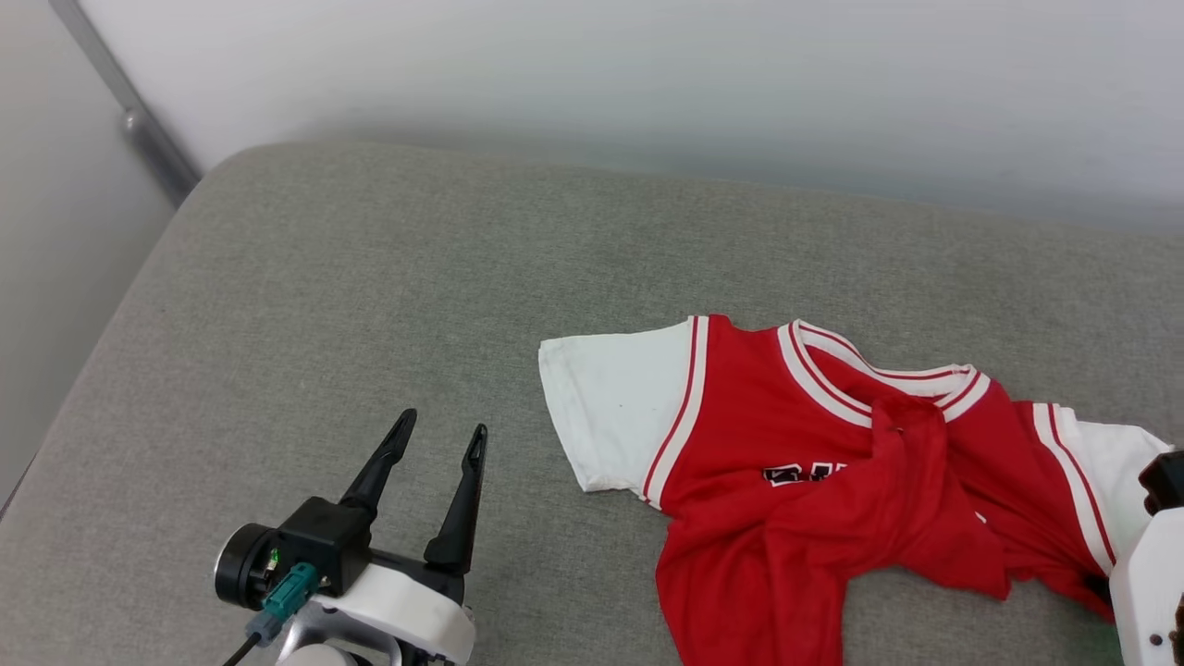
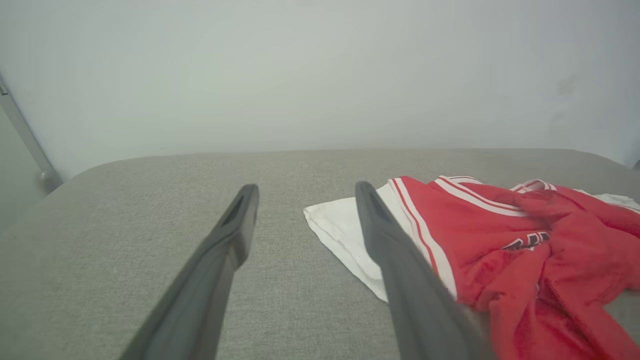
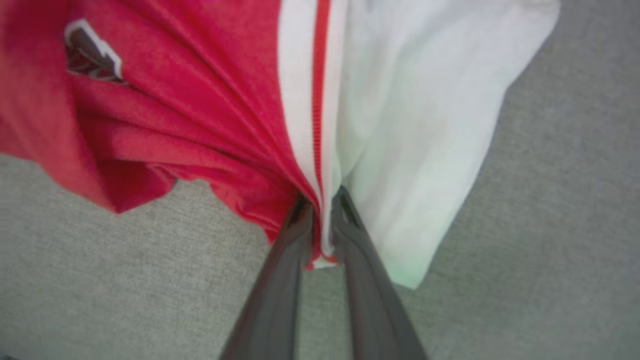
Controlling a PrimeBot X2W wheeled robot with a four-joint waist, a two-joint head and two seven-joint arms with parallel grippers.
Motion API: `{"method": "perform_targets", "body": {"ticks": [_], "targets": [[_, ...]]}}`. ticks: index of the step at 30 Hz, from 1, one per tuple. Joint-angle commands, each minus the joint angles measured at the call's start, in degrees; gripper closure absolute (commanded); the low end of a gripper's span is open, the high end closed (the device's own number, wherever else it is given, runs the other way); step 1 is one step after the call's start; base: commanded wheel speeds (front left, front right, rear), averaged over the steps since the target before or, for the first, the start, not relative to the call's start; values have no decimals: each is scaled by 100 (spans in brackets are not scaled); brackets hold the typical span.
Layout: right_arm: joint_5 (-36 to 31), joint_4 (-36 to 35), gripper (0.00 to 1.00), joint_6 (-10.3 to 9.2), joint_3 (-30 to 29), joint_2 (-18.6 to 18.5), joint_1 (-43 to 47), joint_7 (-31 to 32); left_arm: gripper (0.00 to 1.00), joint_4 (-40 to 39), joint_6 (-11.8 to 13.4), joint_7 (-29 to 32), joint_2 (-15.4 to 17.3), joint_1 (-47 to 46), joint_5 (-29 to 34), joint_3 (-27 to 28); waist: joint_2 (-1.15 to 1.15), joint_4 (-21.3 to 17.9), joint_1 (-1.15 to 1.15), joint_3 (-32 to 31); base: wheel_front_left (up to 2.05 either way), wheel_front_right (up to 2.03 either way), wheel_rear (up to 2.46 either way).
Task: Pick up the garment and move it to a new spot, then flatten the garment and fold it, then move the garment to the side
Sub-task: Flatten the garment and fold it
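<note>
Grey surface (image 1: 370, 277), crumpled garment (image 1: 786, 444), black lettering (image 1: 803, 474) mostly hidden

1. a plain indoor room is suggested; whether it is a home or a test set-up cannot be told.
2. a padded surface (image 1: 370, 277), covered in grey woven cloth and rounded at its corner, is spread under and ahead of the left gripper (image 1: 443, 424), like a bed or a sofa cushion.
3. a bare white wall (image 1: 647, 74) is seen beyond that gripper, behind the surface's far edge.
4. a grey metal bar (image 1: 139, 120) is seen slanting along the wall, ahead and to the gripper's left.
</note>
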Motion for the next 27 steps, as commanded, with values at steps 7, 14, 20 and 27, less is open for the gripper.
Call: {"method": "perform_targets", "body": {"ticks": [7, 14, 20, 27], "targets": [[-289, -450, 0, -4, -394, 424, 33, -831, 0, -53, -186, -38, -32, -240, -191, 61, 0, -316, 0, 39, 0, 0, 0], [-315, -1382, 0, -4, -933, 824, 14, -2140, 0, -138, -361, 303, 176, -582, -497, 258, 0, -715, 0, 157, 0, 0, 0], [-575, -2054, 0, -3, -1342, 1413, 128, -3295, 0, -302, -720, 1228, 585, -1138, -940, 306, 0, -1144, 0, 410, 0, 0, 0], [-985, -2319, 0, -3, -1502, 1848, 278, -4221, 0, -288, -902, 3444, 1442, -1937, -1766, 211, 0, -1565, 0, 728, 0, 0, 0]]}}
